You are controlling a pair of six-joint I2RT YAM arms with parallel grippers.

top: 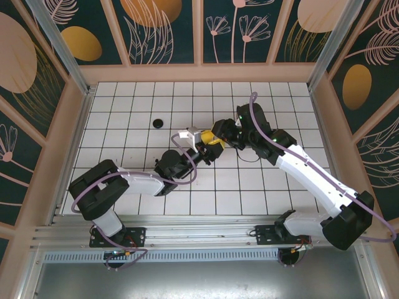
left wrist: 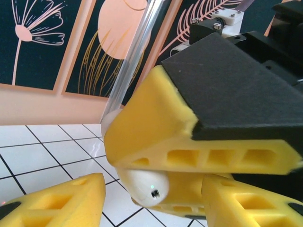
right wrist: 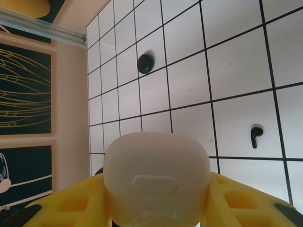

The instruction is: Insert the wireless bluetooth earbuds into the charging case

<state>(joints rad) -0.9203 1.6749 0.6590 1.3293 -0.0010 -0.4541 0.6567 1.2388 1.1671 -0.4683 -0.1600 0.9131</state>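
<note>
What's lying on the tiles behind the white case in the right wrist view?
A black earbud and a round black puck lie beyond the white case. Whatever sits directly under it is covered.

No writing to be read anywhere in here.
The white charging case (right wrist: 156, 175) shows a plain raised tab on its front with no mark I can make out; the wall panels (top: 163, 28) carry only drawn leaves, flowers and round shapes, no letters or numbers.
</note>
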